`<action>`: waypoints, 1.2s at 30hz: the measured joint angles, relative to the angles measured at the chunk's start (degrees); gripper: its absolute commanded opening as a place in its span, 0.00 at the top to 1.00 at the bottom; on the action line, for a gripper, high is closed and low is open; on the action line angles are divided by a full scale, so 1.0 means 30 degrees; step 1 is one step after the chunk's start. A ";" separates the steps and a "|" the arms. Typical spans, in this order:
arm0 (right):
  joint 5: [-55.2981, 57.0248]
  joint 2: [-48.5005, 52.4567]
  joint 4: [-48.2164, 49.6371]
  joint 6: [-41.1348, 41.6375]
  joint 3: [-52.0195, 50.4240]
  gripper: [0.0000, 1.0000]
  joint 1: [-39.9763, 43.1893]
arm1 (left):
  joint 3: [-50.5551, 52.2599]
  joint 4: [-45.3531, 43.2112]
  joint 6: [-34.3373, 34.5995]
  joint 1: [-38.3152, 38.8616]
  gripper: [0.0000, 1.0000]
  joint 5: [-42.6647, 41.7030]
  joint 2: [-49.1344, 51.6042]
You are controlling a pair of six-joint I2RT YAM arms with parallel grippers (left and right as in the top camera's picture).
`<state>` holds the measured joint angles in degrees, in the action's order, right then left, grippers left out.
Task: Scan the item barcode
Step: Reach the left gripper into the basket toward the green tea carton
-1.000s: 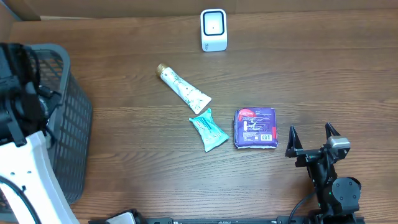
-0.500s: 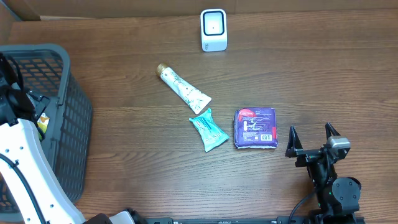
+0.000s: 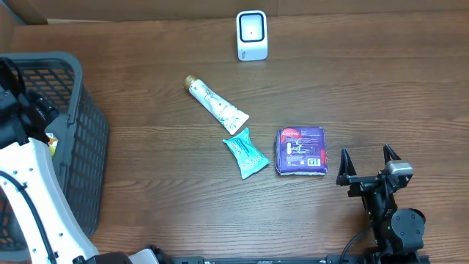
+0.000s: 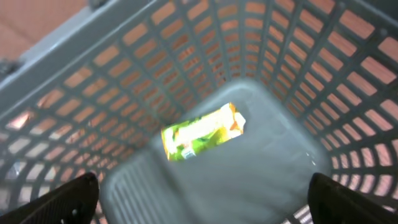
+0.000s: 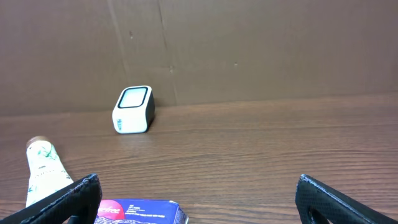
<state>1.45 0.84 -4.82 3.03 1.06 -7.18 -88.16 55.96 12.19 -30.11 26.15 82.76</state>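
Three items lie mid-table: a white tube (image 3: 216,105), a teal packet (image 3: 245,152) and a purple packet (image 3: 301,150) with its label up. The white scanner (image 3: 251,35) stands at the far edge. My right gripper (image 3: 366,155) rests open just right of the purple packet, which sits low left in its wrist view (image 5: 140,211), with the scanner (image 5: 133,109) beyond. My left gripper (image 4: 208,202) hangs open over the grey basket (image 4: 280,50), above a yellow-green packet (image 4: 202,132) lying on the basket floor. Nothing sits between either pair of fingers.
The grey mesh basket (image 3: 88,154) fills the table's left side, with my left arm (image 3: 26,158) reaching over it. A brown cardboard wall (image 5: 249,50) backs the table behind the scanner. The tube (image 5: 42,163) lies left of the right gripper's view.
The left arm has shifted toward the far-left over the basket, uncovering more of the rim and a bit of the yellow-green packet. The right arm and table items are unmoved.
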 measured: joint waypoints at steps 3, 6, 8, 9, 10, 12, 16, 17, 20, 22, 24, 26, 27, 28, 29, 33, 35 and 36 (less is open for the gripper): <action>0.0000 0.0000 0.0015 0.0000 0.0000 0.00 0.0000 | 0.1282 -0.1749 -0.2302 0.0000 0.00 -0.0051 0.0000; 0.0000 0.0000 0.0015 -0.0007 0.0000 0.00 0.0000 | 0.2157 -0.2900 -0.4065 -0.0073 0.00 -0.0087 0.0007; 0.0000 0.0000 0.0007 0.0000 0.0000 0.00 0.0000 | 0.2718 -0.3402 -0.5472 -0.0321 0.00 -0.0233 0.0007; 0.0000 0.0000 0.0015 -0.0007 0.0000 0.00 0.0000 | 0.2892 -0.3504 -0.5989 -0.0444 0.00 -0.0437 0.0007; 0.0000 0.0000 0.0007 -0.0007 0.0000 0.00 0.0000 | 0.3075 -0.3665 -0.6637 -0.0656 0.01 -0.0780 0.0015; 0.0000 0.0000 0.0015 -0.0007 0.0000 0.00 0.0000 | 0.3308 -0.3861 -0.7766 -0.1260 0.01 -0.1821 0.0015; 0.0000 0.0000 0.0007 0.0000 0.0000 0.00 0.0000 | 0.3366 -0.4313 -0.9464 -0.3162 0.00 -0.4736 0.0124; 0.0007 0.0000 0.0007 -0.0007 0.0000 0.00 0.0000 | 0.3366 -0.4335 -0.9748 -0.3599 0.00 -0.5282 0.0233; 0.0000 0.0000 0.0007 -0.0007 0.0000 0.00 0.0000 | 0.3366 -0.4328 -1.0506 -0.4728 0.03 -0.6754 0.0896; 0.0000 0.0000 0.0007 0.0000 0.0000 0.00 0.0000 | 0.3366 -0.4299 -1.0790 -0.5020 0.07 -0.7461 0.1574; 0.0000 0.0000 0.0015 0.0000 0.0000 0.00 0.0000 | 0.3366 -0.4299 -1.0987 -0.4991 0.08 -0.7941 0.2295; 0.0000 0.0000 0.0000 -0.0007 0.0000 0.00 0.0000 | 0.3366 -0.4299 -1.1264 -0.4954 0.07 -0.8298 0.3147; 0.0000 0.0000 0.0007 0.0000 0.0000 0.00 0.0000 | 0.3366 -0.4306 -1.1446 -0.4940 0.07 -0.8466 0.3665; 0.0000 0.0000 0.0007 -0.0007 0.0000 0.00 0.0000 | 0.3366 -0.4306 -1.1591 -0.4918 0.06 -0.8524 0.3956; 0.0000 0.0000 0.0015 0.0000 0.0000 0.00 0.0000 | 0.3366 -0.4320 -1.1730 -0.4918 0.05 -0.8590 0.4335; 0.0000 0.0000 0.0015 -0.0007 0.0000 0.00 0.0000 | 0.3381 -0.4707 -1.2305 -0.4925 0.02 -0.8561 0.5508; 0.0007 0.0000 0.0007 -0.0007 0.0000 0.00 0.0000 | 0.3381 -0.5071 -1.2568 -0.4918 0.01 -0.8517 0.5872; 0.0000 0.0000 0.0007 -0.0007 0.0000 0.00 0.0000 | 0.3381 -0.5340 -1.2648 -0.4918 0.01 -0.8510 0.6047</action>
<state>1.45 0.84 -4.80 3.01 1.06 -7.18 -78.02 39.94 -25.76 -44.86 0.62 100.90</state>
